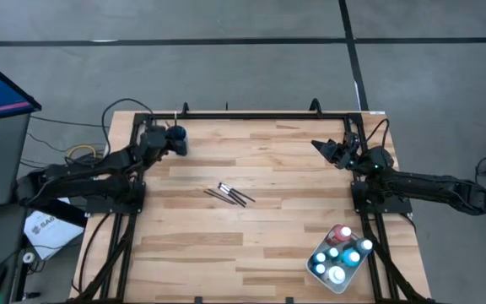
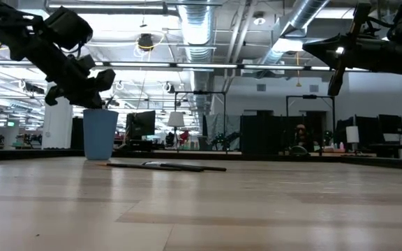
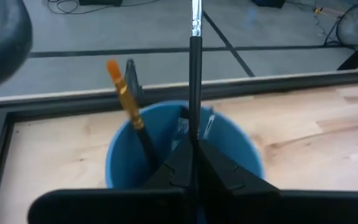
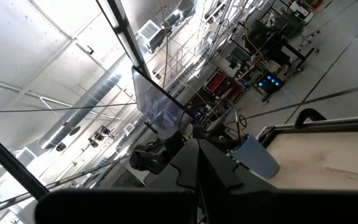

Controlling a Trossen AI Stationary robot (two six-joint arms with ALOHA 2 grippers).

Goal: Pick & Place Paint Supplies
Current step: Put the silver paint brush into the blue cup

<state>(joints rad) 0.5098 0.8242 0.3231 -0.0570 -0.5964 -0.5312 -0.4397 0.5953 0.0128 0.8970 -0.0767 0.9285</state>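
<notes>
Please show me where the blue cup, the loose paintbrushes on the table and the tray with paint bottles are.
blue cup (image 2: pixel 100 134): low view, middle of its side wall.
loose paintbrushes (image 1: pixel 229 195): high view, middle of the handles.
tray with paint bottles (image 1: pixel 314 268): high view, its left rim.

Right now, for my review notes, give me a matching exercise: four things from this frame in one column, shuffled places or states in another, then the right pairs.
Things:
1. blue cup
2. loose paintbrushes
3. white tray
4. left gripper

Places or states:
A. lying at the table's middle
B. shut on a paintbrush above the cup
C. far left corner, brushes inside
D. near right corner, holding paint bottles

Pairs: 1-C, 2-A, 3-D, 4-B
</notes>
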